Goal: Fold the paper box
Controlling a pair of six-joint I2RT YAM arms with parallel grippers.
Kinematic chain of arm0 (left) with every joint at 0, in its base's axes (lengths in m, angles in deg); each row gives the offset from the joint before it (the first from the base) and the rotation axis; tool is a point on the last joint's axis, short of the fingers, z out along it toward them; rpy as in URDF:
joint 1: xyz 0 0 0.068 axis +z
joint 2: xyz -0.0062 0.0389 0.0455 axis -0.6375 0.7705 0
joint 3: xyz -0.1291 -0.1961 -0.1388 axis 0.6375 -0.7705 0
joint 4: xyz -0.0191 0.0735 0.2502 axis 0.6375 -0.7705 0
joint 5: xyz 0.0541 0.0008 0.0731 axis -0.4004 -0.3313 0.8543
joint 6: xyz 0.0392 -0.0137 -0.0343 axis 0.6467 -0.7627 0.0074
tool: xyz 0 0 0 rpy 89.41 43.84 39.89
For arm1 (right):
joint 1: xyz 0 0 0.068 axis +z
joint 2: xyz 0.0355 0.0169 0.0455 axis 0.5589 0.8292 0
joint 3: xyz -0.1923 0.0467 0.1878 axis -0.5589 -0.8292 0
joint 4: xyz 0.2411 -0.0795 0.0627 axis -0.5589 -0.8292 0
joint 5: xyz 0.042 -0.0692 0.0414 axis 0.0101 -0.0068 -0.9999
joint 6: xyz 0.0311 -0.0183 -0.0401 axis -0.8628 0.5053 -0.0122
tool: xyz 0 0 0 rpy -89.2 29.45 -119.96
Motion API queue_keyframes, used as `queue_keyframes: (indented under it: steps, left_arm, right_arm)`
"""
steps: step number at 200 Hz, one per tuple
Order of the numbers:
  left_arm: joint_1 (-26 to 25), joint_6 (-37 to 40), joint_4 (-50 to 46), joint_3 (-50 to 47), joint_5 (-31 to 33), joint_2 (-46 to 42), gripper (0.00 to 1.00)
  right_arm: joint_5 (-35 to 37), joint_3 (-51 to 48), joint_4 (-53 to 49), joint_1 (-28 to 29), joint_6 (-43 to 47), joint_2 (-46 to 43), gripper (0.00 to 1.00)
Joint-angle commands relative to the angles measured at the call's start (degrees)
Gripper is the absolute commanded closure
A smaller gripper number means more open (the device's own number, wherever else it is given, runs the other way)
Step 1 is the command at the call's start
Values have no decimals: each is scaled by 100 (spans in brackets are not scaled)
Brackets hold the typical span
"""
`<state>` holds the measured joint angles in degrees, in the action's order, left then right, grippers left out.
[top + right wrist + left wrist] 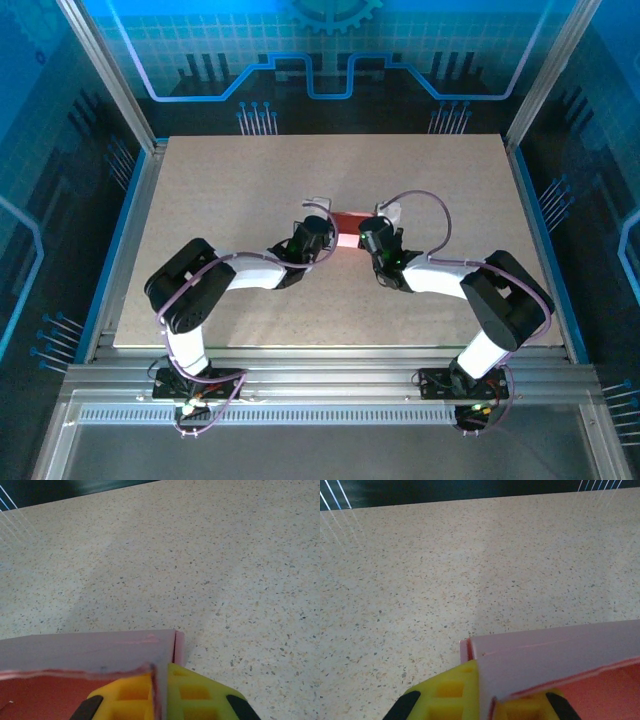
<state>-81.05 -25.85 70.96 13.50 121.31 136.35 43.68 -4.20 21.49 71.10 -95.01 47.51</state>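
Observation:
The pink paper box (349, 227) sits between the two arms at the middle of the table, partly folded, with raised walls and a reddish inside. My left gripper (322, 237) is shut on its left end wall; in the left wrist view the yellow fingers (451, 692) pinch the pink wall (555, 652) between them. My right gripper (368, 238) is shut on the right end wall; in the right wrist view the pink wall (85, 652) runs left from the yellow fingers (192, 695), which clamp the card edge.
The speckled beige table (230, 190) stretches free on all sides of the box. Aluminium frame rails (330, 375) run along the near edge, and blue panels stand beyond the far edge.

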Motion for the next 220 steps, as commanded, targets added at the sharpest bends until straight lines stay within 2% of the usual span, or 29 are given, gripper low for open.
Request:
queue_keyframes:
  steps: [1, 24, 49, 90, 123, 175, 220]
  left_arm:
    - [-175, 197, 791, -116, 25, 180, 100]
    - [-206, 341, 1142, -186, 82, 301, 100]
    - [-231, 401, 1249, -216, 179, 391, 100]
    - [-232, 429, 1374, -258, 264, 523, 100]
    - [-242, 516, 1567, -313, 287, 688, 100]
    - [-245, 680, 1804, -369, 322, 872, 100]
    - [-250, 718, 1831, -374, 256, 885, 100]
  right_arm:
    - [-312, -230, 155, 172, -27, 90, 98]
    - [-297, -324, 287, 172, 56, 136, 92]
    - [-372, -444, 429, 196, 147, 44, 82]
    - [-643, -790, 843, 225, 549, -255, 47]
    - [-1031, -1103, 865, 218, 728, -566, 31]
    - [-1356, -1704, 566, 225, 1082, -1506, 16]
    - [-1622, -2306, 234, 60, 1649, -2995, 8]
